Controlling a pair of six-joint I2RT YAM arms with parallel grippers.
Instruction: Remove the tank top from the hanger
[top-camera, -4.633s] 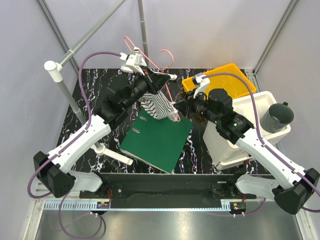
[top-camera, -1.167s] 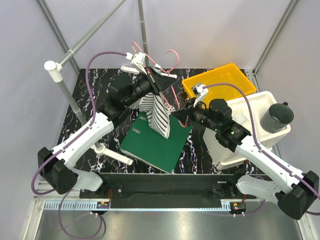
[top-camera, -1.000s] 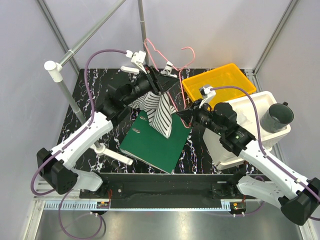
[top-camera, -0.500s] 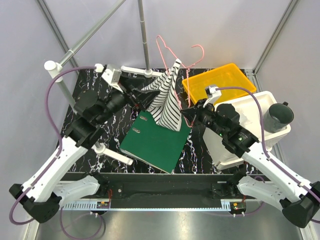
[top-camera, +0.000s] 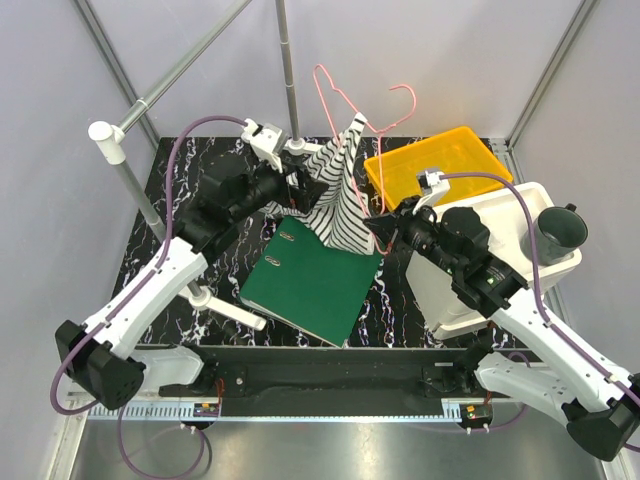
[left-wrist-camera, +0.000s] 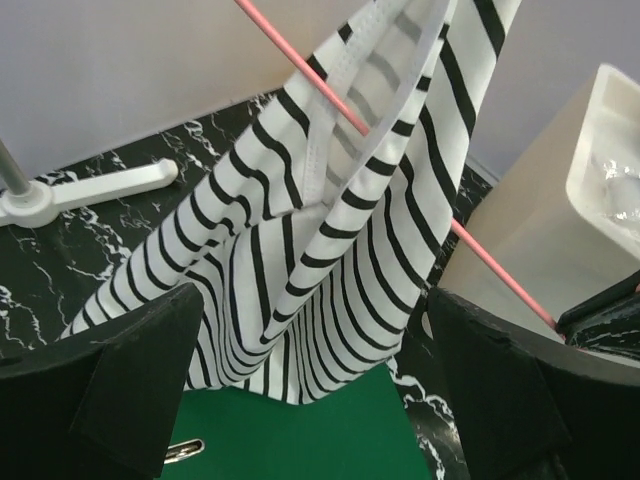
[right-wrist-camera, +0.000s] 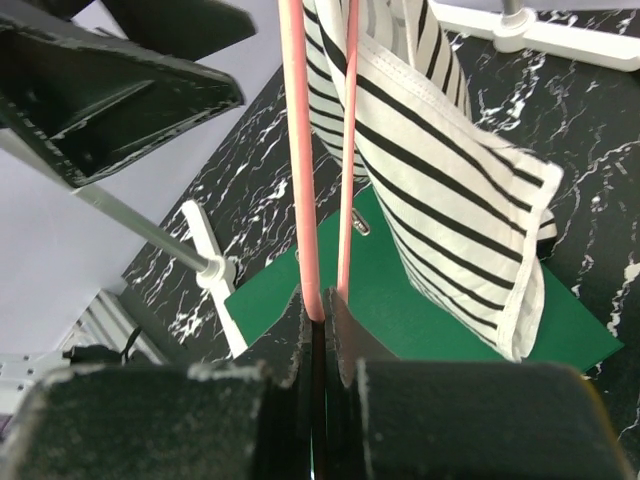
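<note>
The black-and-white striped tank top (top-camera: 336, 192) hangs from the pink wire hanger (top-camera: 338, 98), which is held up in the air; its lower end hangs above the green binder (top-camera: 315, 285). My right gripper (top-camera: 380, 222) is shut on the hanger's lower wire (right-wrist-camera: 302, 200), low and right of the garment (right-wrist-camera: 440, 190). My left gripper (top-camera: 303, 172) is open just left of the tank top. In the left wrist view the striped cloth (left-wrist-camera: 300, 270) hangs ahead of the wide-apart fingers (left-wrist-camera: 120, 390), touching neither, and the pink wire (left-wrist-camera: 345, 112) crosses it.
A yellow tray (top-camera: 435, 160) sits at the back right, with a white bin (top-camera: 500, 235) and a grey cup (top-camera: 560, 232) to its right. A grey rail (top-camera: 180, 65) and an upright pole (top-camera: 288, 70) stand behind. A white stand (top-camera: 228, 308) lies left of the binder.
My left gripper has opened and let go of the tank top, swung out left, then come back beside it. The right gripper has moved the hanger a little to the right.
</note>
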